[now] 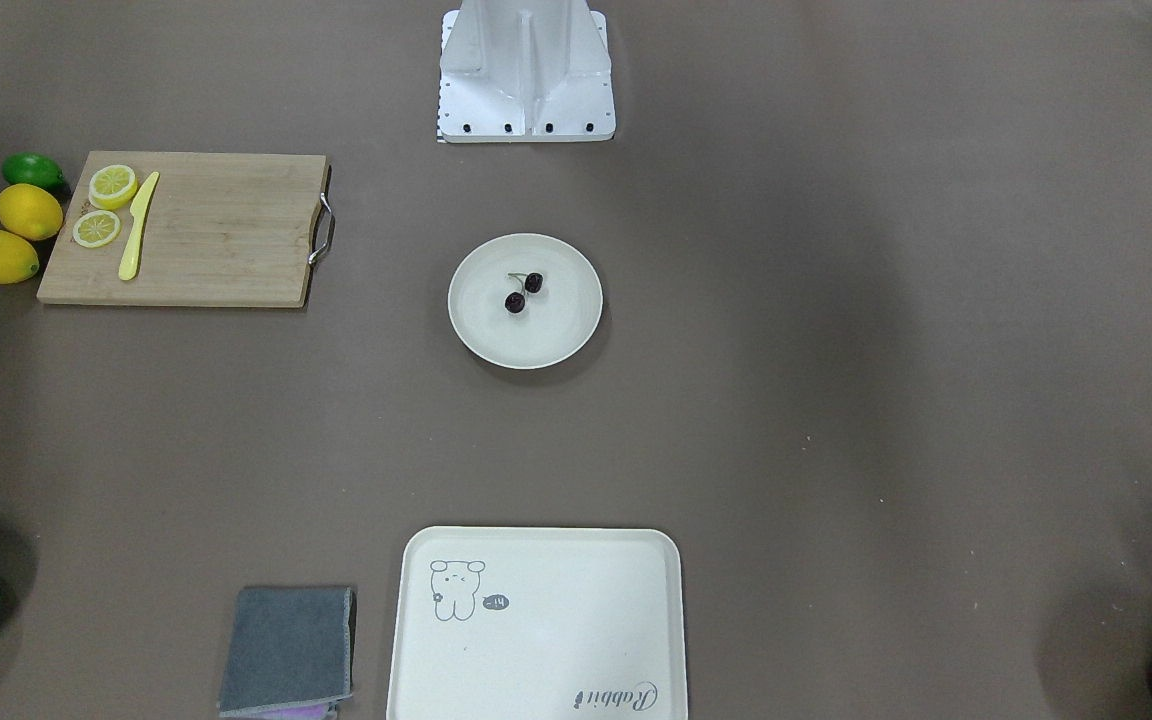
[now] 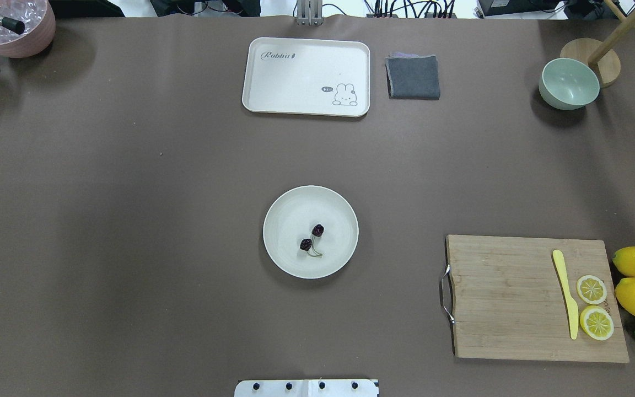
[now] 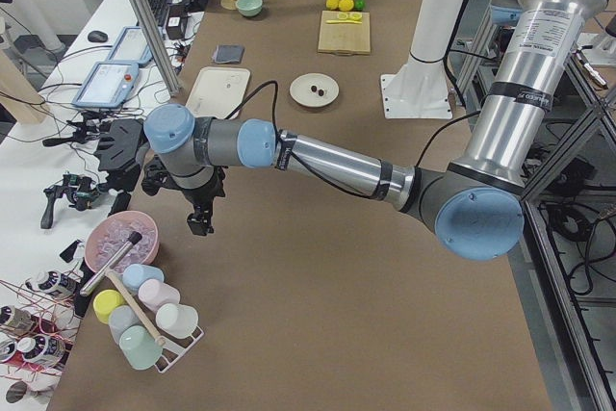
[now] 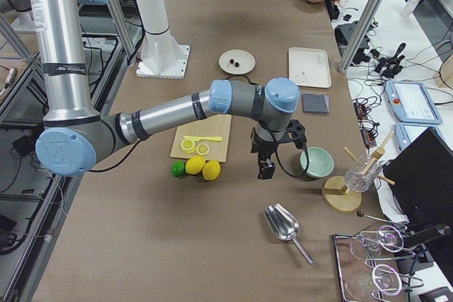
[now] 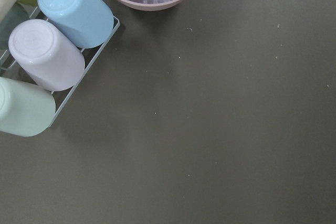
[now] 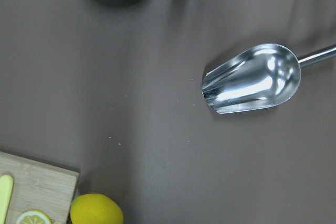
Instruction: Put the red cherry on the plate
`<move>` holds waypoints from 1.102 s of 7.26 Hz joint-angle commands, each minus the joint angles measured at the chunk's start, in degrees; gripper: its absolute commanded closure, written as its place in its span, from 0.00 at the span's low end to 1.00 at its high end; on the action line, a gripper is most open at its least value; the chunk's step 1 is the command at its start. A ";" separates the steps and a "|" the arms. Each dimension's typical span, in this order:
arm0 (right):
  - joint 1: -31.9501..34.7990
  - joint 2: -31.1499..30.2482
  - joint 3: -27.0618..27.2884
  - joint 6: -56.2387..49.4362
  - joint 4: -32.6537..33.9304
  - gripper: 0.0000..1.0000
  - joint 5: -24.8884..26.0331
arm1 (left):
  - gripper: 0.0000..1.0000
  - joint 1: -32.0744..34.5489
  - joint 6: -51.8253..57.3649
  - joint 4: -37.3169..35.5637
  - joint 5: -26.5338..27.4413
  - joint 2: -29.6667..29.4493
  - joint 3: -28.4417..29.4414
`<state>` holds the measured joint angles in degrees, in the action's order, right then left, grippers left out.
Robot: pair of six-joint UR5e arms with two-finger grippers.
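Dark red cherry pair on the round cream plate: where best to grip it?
Likely from straight above, closing on one fruit of the dark red cherry pair: its thin stems lie flat on the round cream plate, whose raised rim hinders side approaches.

You'll see the left arm (image 3: pixel 337 168) and right arm (image 4: pixel 163 113) as silver tubes with pale-blue joint caps (image 3: pixel 479 223) and black cables (image 3: pixel 262 101); the left gripper (image 3: pixel 200 225) and right gripper (image 4: pixel 267 170) are black.

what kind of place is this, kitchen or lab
Most likely a robotics lab staged as a kitchen. A left arm and a right arm reach over a table beside teach pendants, with props like a cutting board and a plate holding the dark red cherry pair.
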<state>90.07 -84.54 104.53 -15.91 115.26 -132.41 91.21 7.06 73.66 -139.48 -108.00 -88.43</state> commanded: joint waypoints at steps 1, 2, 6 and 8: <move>-0.16 0.34 -0.64 2.37 -0.03 0.00 -5.92 | 0.02 0.37 0.85 -0.18 -0.09 0.51 -0.16; -0.16 0.08 -2.04 1.85 -0.21 0.00 -7.24 | 0.02 0.64 1.46 -0.09 -0.09 0.51 -0.59; 0.27 -0.19 -7.42 -0.96 -4.95 0.00 -6.55 | 0.02 5.29 8.67 -0.18 -0.01 0.60 6.51; 2.02 -0.54 -7.06 -0.97 -4.69 0.00 -5.94 | 0.02 5.82 8.67 -0.09 1.04 2.08 6.43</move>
<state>91.03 -84.89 97.30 -16.84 110.52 -138.73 96.49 15.67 73.47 -139.22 -106.75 -82.16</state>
